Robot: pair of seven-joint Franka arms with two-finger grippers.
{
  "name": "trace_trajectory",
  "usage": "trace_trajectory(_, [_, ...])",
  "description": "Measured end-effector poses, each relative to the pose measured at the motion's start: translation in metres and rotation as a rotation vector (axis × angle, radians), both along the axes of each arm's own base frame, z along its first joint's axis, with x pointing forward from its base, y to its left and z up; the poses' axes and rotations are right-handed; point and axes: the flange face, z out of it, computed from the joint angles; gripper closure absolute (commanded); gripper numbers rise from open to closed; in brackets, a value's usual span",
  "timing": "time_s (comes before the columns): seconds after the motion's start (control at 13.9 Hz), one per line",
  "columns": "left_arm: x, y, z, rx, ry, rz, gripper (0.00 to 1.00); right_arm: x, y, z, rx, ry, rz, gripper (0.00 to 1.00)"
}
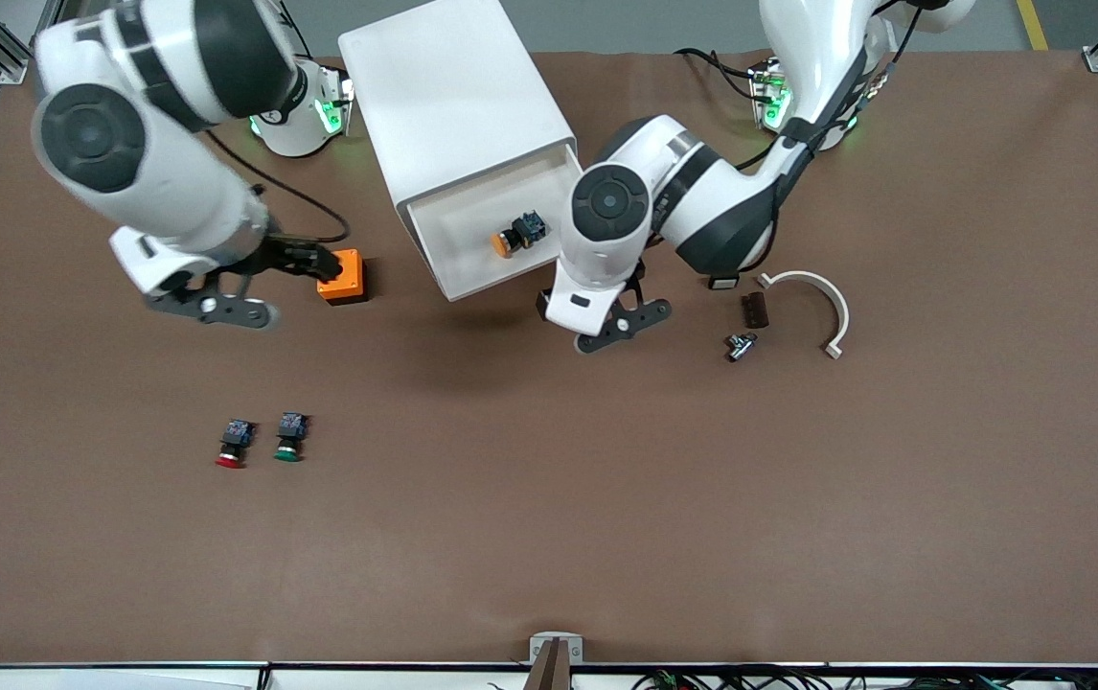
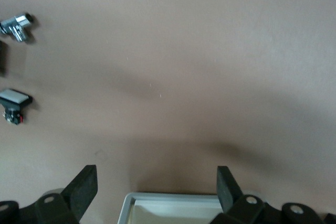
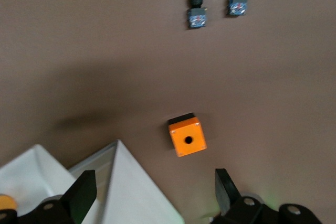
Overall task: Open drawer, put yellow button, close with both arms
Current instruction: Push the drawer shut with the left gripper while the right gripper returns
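Note:
The white cabinet (image 1: 453, 86) stands between the arms' bases. Its drawer (image 1: 501, 278) is pulled open toward the front camera. The yellow button (image 1: 515, 235) lies on its side in the drawer, and its cap peeks in at the edge of the right wrist view (image 3: 5, 202). My left gripper (image 1: 599, 321) is open and empty, over the table at the drawer's front corner toward the left arm's end. That corner (image 2: 173, 203) shows between its fingers. My right gripper (image 1: 257, 283) is open and empty, over the table beside the cabinet. The cabinet's edge (image 3: 131, 192) shows between its fingers.
An orange box (image 1: 342, 276) sits beside the right gripper. A red-capped button (image 1: 234, 444) and a green-capped button (image 1: 289, 438) stand nearer the front camera. A white curved piece (image 1: 834, 293), a dark block (image 1: 753, 310) and a metal part (image 1: 739, 346) lie toward the left arm's end.

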Motion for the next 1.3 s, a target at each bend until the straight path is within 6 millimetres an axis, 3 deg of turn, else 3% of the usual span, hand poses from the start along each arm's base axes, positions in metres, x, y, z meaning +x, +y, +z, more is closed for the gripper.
trace_trajectory(0.43, [-0.045, -0.041, -0.004, 0.008, 0.001, -0.035, 0.0, 0.012, -0.131, 0.026, 0.011, 0.069, 0.135, 0.0])
trace_trajectory(0.65, [-0.062, -0.056, -0.008, 0.001, 0.024, -0.031, 0.0, 0.015, -0.184, 0.029, 0.037, 0.074, 0.155, 0.0])
trace_trajectory(0.87, [-0.079, -0.069, -0.013, -0.019, 0.069, -0.028, 0.0, 0.013, -0.21, 0.028, 0.049, 0.084, 0.142, 0.0])
trace_trajectory(1.3, [-0.103, -0.086, -0.016, -0.062, 0.159, 0.007, 0.0, 0.013, -0.224, 0.027, 0.06, 0.087, 0.135, 0.0])
